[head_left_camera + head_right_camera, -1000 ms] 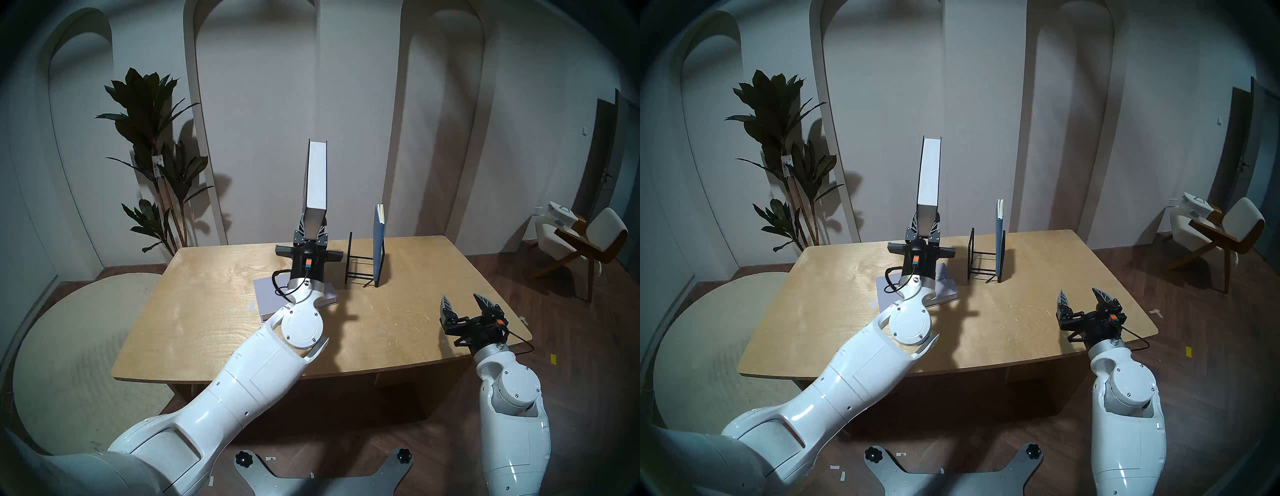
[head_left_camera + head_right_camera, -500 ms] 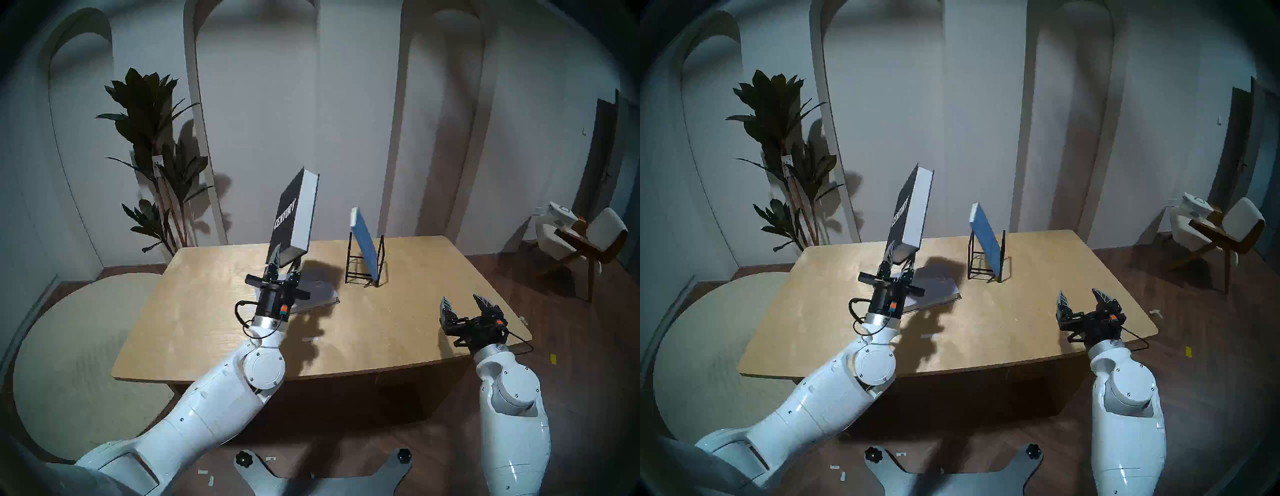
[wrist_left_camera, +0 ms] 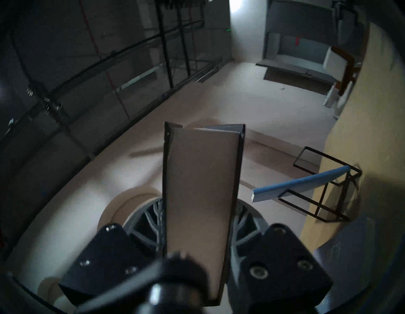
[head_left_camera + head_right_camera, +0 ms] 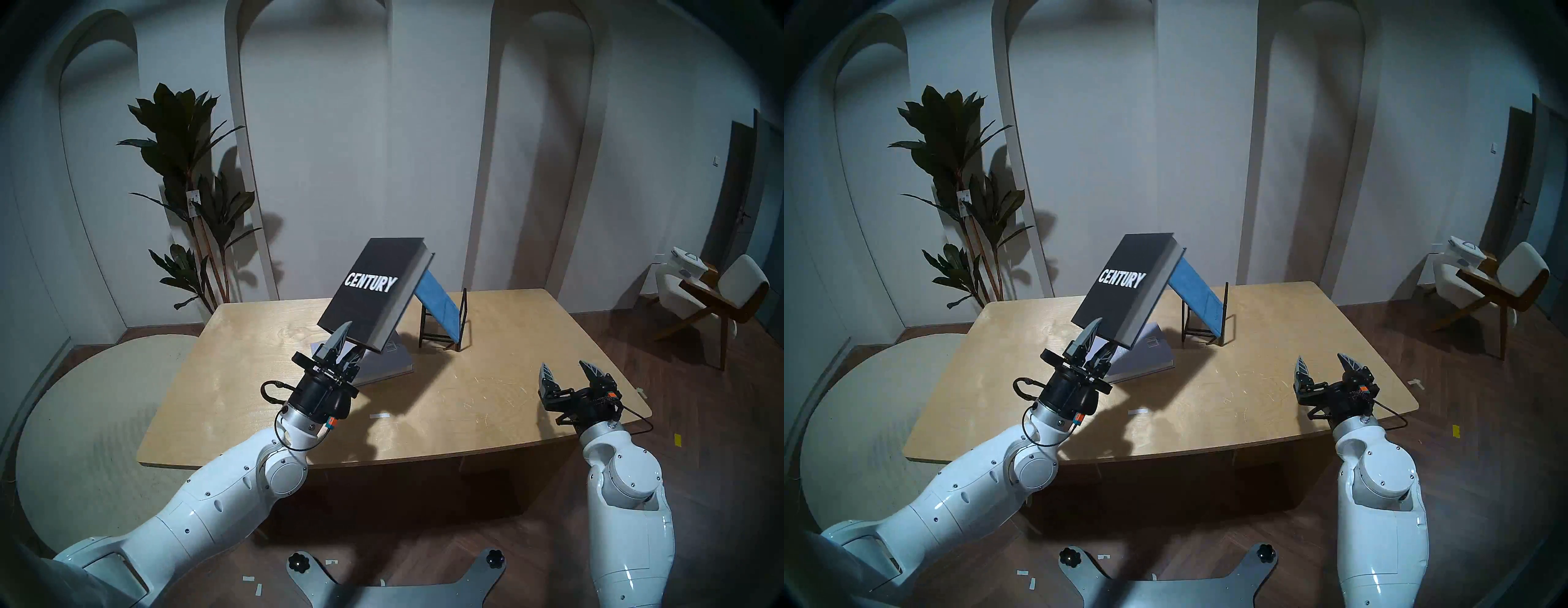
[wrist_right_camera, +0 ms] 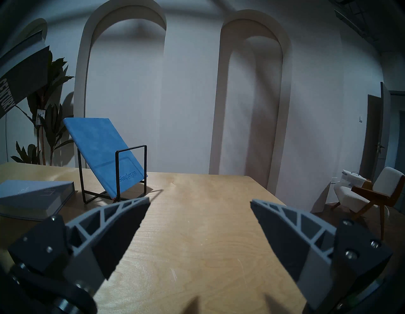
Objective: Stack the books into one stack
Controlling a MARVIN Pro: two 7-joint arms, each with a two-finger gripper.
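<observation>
Arched white wall niches behind a pale plywood desk (image 4: 254, 395). Left end effector (image 4: 344, 344) clamped on the near corner of the thick black "CENTURY" book (image 4: 373, 293), cover tilted up, held just above the large pale grey-lavender book (image 4: 392, 361) lying flat beneath it; likely turning it flat for laying on top. Half a second ago the black book stood steeper, nearly edge-on. Beyond, the blue notebook (image 4: 439, 303) leans lower in the black wire rack (image 4: 441, 335). Right end effector (image 4: 568, 371) hovers apart, empty.
</observation>
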